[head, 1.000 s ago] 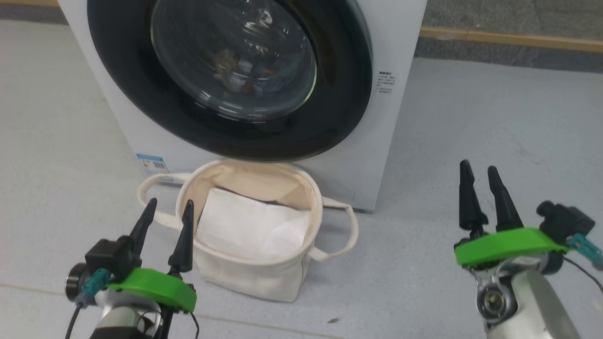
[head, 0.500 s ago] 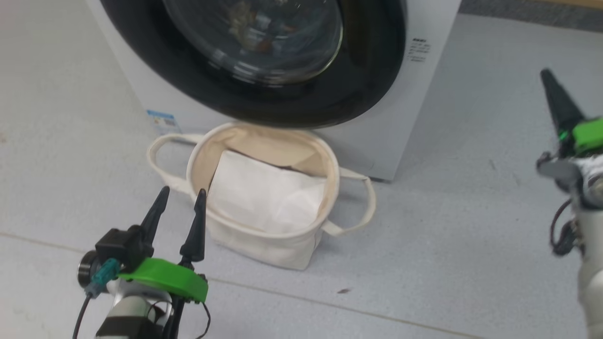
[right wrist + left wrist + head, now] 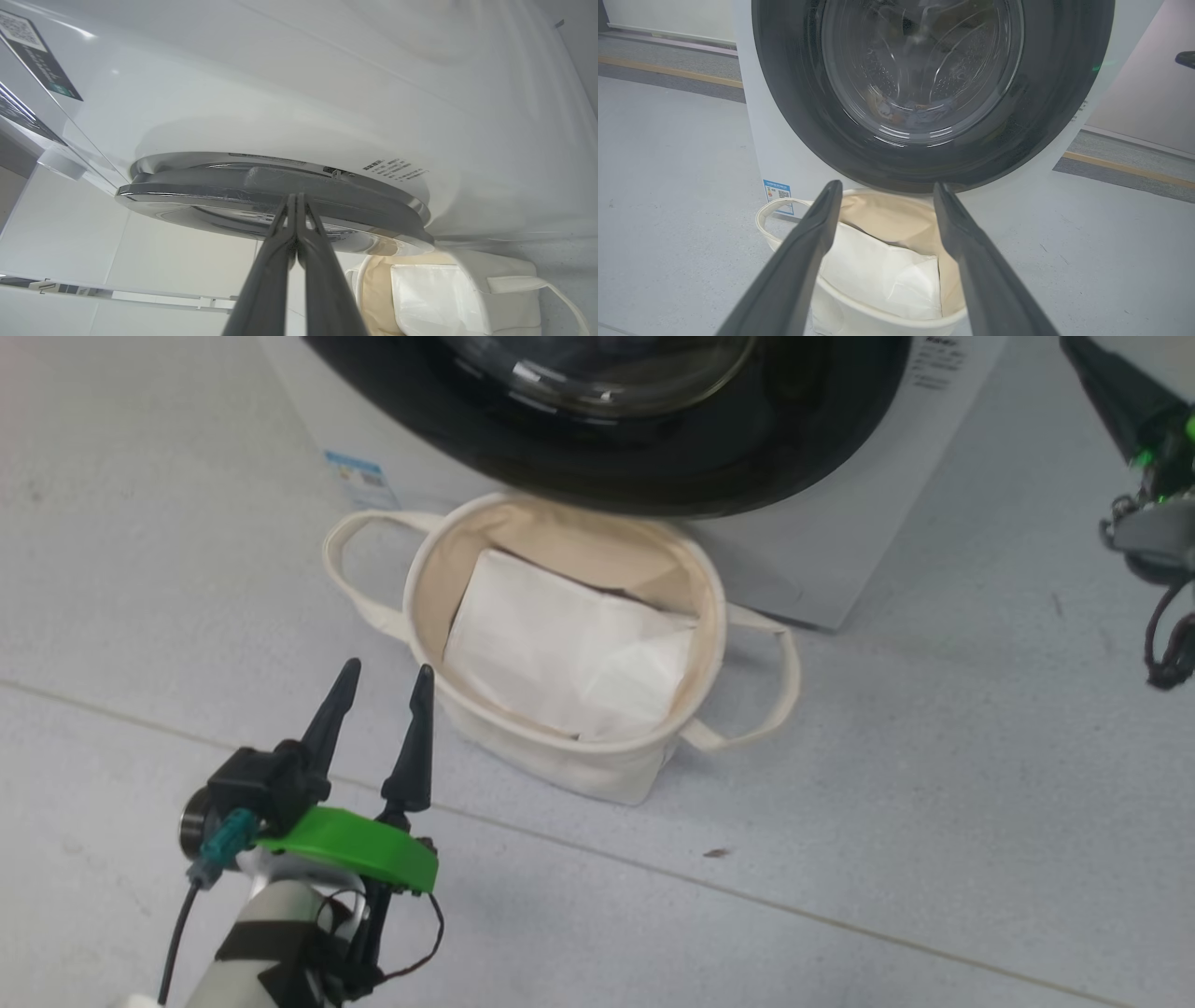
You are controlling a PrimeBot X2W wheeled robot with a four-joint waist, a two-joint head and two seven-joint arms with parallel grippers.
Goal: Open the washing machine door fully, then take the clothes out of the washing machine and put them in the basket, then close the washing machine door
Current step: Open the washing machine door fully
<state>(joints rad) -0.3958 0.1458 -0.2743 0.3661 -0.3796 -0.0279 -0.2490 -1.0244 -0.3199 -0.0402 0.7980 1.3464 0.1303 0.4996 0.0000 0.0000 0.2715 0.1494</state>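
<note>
Facing outward, washing machine door above upright, open-topped basket

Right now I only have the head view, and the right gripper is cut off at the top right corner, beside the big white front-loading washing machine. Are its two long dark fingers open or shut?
Observer: Shut. In the right wrist view the right gripper has its fingers pressed together with nothing between them.
Operator: Where do the tips point?
Observer: At the edge of the round washing machine door, on its glossy black rim. I cannot tell whether they touch it.
Operator: Anything inside the machine?
Observer: Yes. The left wrist view shows the soft blue clothes with orange prints, low behind the door's clear glass.
</note>
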